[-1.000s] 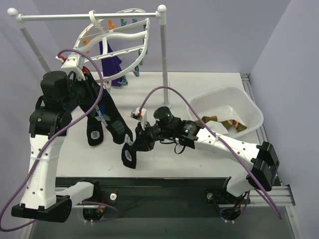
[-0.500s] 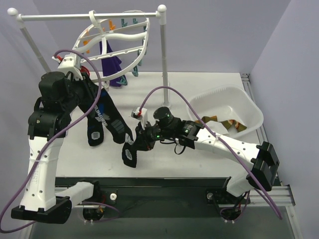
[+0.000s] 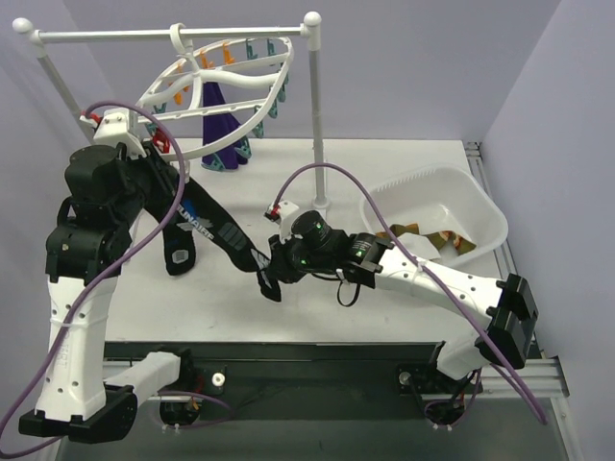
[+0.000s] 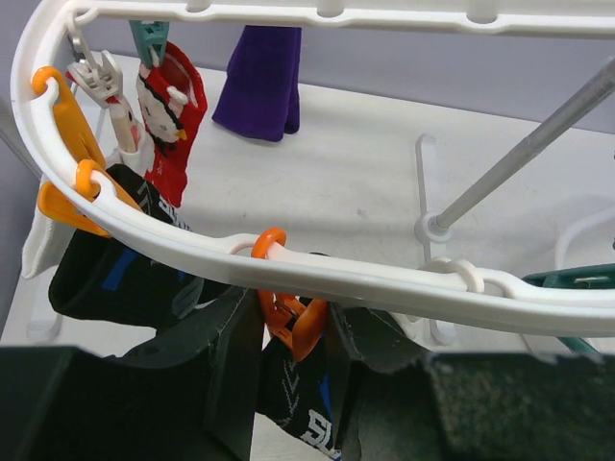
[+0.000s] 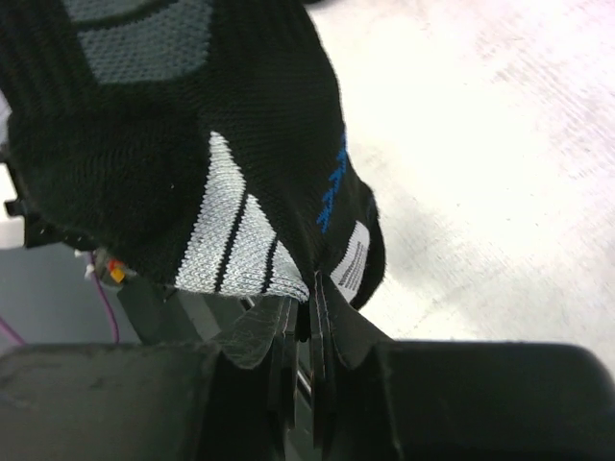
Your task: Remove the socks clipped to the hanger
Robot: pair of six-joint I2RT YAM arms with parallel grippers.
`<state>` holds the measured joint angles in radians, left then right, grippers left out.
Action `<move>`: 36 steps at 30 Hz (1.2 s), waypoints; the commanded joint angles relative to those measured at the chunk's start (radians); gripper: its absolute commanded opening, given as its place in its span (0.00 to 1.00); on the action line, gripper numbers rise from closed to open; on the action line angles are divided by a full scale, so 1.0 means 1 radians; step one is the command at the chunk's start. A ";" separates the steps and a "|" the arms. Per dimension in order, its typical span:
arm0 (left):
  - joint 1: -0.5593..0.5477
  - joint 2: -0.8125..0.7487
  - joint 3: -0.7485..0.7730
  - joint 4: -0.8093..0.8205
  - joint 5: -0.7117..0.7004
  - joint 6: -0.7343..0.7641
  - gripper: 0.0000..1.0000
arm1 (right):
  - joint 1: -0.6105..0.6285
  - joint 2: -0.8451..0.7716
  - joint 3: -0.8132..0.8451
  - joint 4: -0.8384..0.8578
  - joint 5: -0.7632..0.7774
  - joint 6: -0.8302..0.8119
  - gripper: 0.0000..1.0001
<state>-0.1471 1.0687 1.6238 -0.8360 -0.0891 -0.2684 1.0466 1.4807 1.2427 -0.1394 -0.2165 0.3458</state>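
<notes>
Left end effector [image 4: 293,360]: upper left, jaws either side of an orange clip [image 4: 293,322] on the hanger [image 4: 173,240]; cannot tell whether they squeeze it.
Right end effector [image 5: 303,331]: centre, pinching the black sock [image 3: 226,235].
Black sock: stretched diagonally from the hanger rim.
Purple sock [image 3: 221,130]: clipped, upper centre.
Red sock [image 4: 173,115]: clipped, hanger's left.

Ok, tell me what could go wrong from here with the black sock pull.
1. The black sock is stretched between the orange clip and the right gripper. If the clip is not open, pulling may drag the tilted hanger along or off the rail.
2. The right gripper pinches only the sock's edge, so it may slip out.
3. The left gripper works close to the red-and-white sock and could snag it.
</notes>
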 commanded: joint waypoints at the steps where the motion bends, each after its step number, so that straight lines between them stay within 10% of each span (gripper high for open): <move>1: 0.006 -0.019 0.022 0.046 -0.055 0.000 0.00 | 0.023 -0.004 0.038 -0.124 0.141 0.062 0.00; 15: 0.006 -0.029 -0.036 0.106 0.009 -0.054 0.00 | 0.067 0.015 0.000 -0.124 0.201 0.027 0.00; 24: 0.006 -0.006 -0.022 0.104 0.072 -0.035 0.00 | -0.291 -0.348 0.029 -0.268 0.213 -0.016 0.00; 36: 0.006 -0.001 0.002 0.132 0.146 -0.074 0.00 | -0.884 -0.392 0.069 -0.493 0.337 -0.090 0.00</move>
<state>-0.1471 1.0683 1.5936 -0.7769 0.0154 -0.3187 0.2741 1.0607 1.3426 -0.5499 0.1310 0.3019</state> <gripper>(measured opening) 0.381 0.064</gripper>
